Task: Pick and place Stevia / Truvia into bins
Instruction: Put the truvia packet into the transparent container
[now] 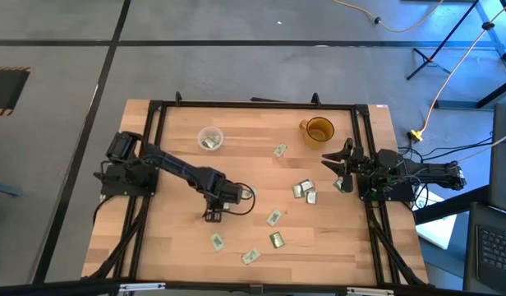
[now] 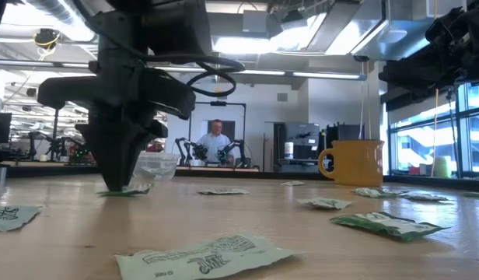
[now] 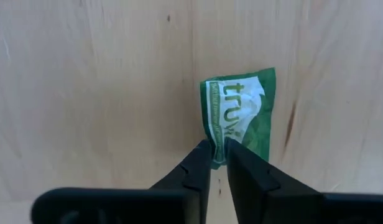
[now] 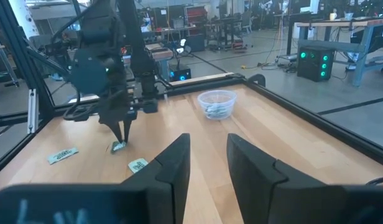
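- Wooden table (image 1: 335, 238) under my two arms, lab room behind it with a person way off in the back, so nothing's crowding me.
- My left gripper (image 3: 217, 149) is down at the wood just left of the table's centre, fingertips nearly closed and pinching just the near edge of one sachet (image 3: 238, 115). That's a thin grip on the paper edge, not a solid hold.
- That packet looks like it's lying flat on the table, not lifted yet as far as I can tell.
- My right gripper (image 4: 207, 155) is parked over at 3 o'clock by the table edge, fingers apart with nothing between them.
- Clear cup (image 1: 209, 138) sits at about 11 o'clock with a few packets already inside, and the amber mug (image 1: 318, 130) is at about 1 o'clock.
- More sachets are scattered from the centre down toward 5 and 6 o'clock.
- To do this step well, I'd finish the squeeze before raising. Paper this thin will probably slide out of an edge pinch.
- Then I'd lift straight up, slowly, and carry toward the clear cup since it's the nearer one to this arm.
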